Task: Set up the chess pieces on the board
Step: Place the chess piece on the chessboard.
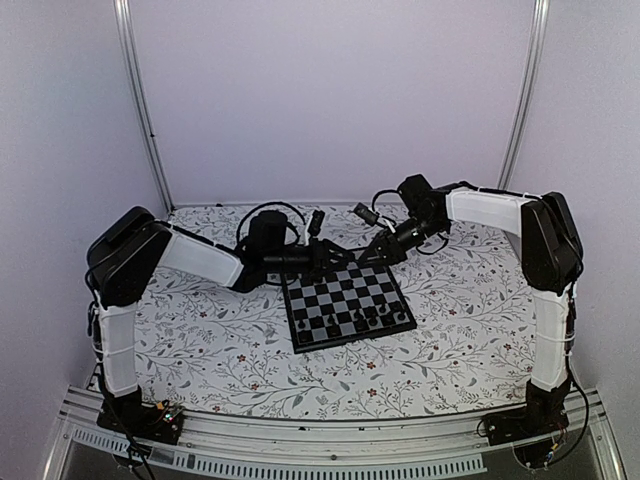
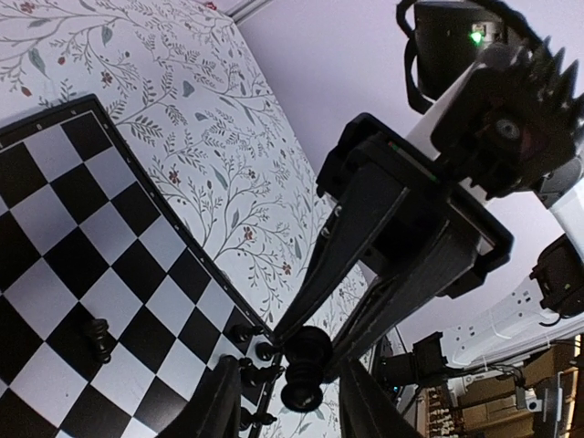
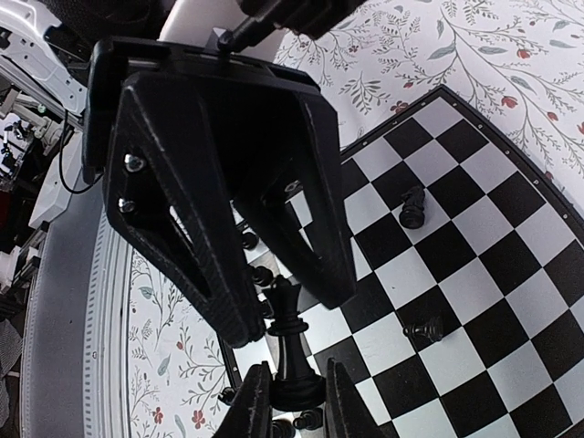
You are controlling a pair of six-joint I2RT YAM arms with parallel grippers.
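Setup partial | several small black chess pieces on near rows of flat black-and-grey checkered board | tall black cross-topped piece above board's far edge, clamped in right gripper | left gripper jaws apart, straddling it | placement pending

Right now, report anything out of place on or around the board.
One chess piece is held at the edge of the board, pinched by the right pincer, the left pincer open around it. Nothing looks spilled or broken.
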